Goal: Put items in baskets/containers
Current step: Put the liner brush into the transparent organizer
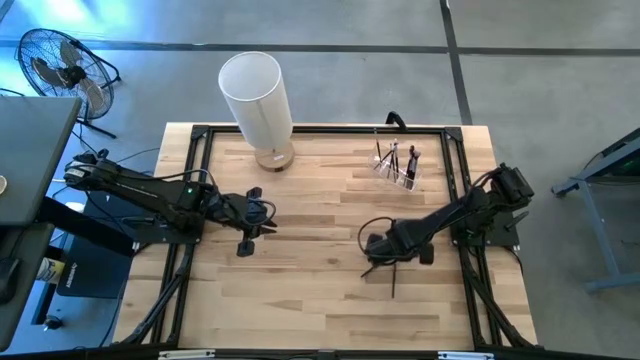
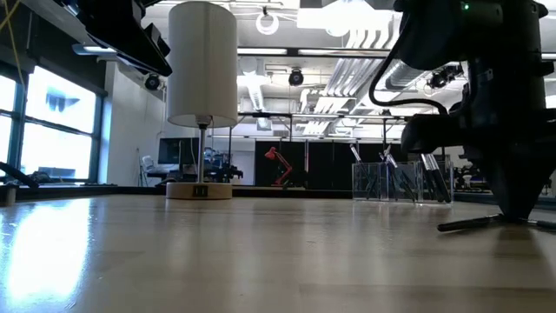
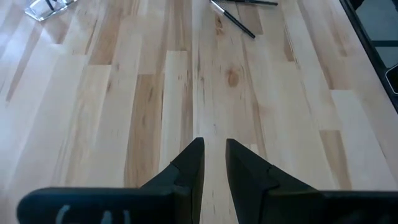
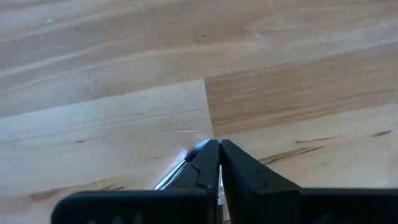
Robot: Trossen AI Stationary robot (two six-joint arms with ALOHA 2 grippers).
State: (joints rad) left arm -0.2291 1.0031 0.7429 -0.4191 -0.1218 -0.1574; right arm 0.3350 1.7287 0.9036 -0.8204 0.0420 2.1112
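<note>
Right wrist view: right gripper point(image 4: 218, 149) low over the desk point(image 4: 124, 124), its fingers pressed together on a thin brush point(image 4: 177, 169) whose silvery part shows beside the tips.
Left wrist view: left gripper point(image 3: 213, 149) above bare boards, fingers a narrow gap apart and holding nothing; two loose brushes point(image 3: 233, 18) lie well ahead of it.
Low view: dark brush point(image 2: 473, 223) flat on the desk under the right arm; clear holder point(image 2: 401, 181) behind it with several brushes standing tilted inside; white cylinder point(image 2: 201, 63) on a thin stem above a tan base, well apart from the holder.
High view: white cylinder point(image 1: 256, 95) at the desk's far edge; clear holder point(image 1: 398, 166) well to one side of the cylinder, also near the far edge; right gripper point(image 1: 375, 243) nearer than the holder, with loose brushes point(image 1: 388, 272) just beside it; left gripper point(image 1: 262, 212) nearer than the cylinder, toward mid-desk.
</note>
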